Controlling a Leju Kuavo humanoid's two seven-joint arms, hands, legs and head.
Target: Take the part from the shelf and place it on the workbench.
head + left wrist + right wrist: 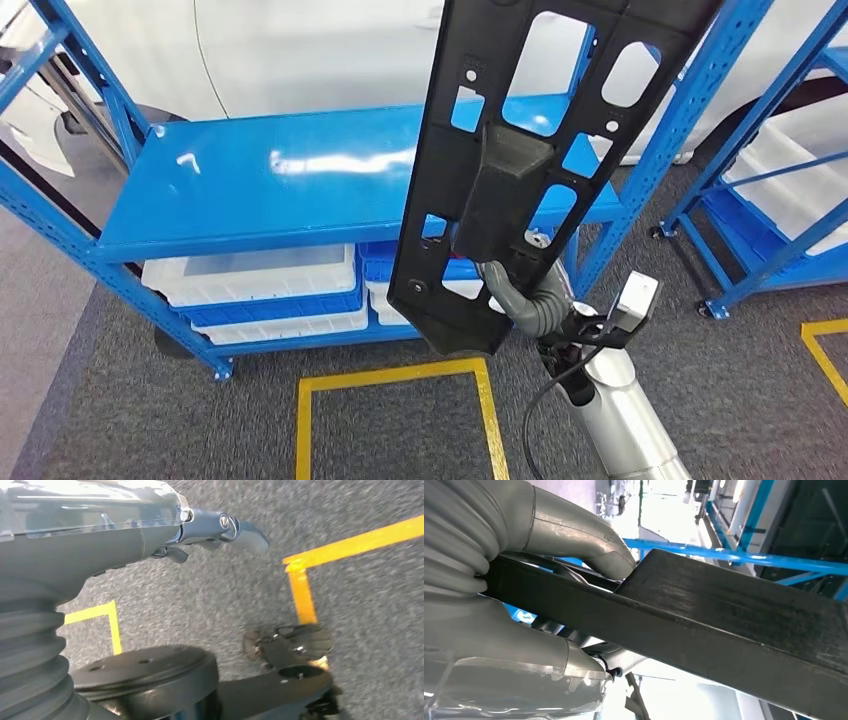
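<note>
A long black plastic part (520, 160) with several cut-out holes stands nearly upright in front of the blue shelf (280, 180), lifted off it. My right hand (535, 300) grips it near its lower end from behind; in the right wrist view the grey thumb (574, 535) and fingers (524, 645) clamp the part's dark edge (724, 620). My left hand (200, 530) hangs beside my body over the grey carpet, fingers loosely extended, holding nothing.
The shelf's top board is bare; white and blue bins (260, 285) sit on its lower level. A second blue rack (780, 190) with white bins stands at the right. Yellow tape squares (390, 385) mark the grey carpet. A white car body is behind.
</note>
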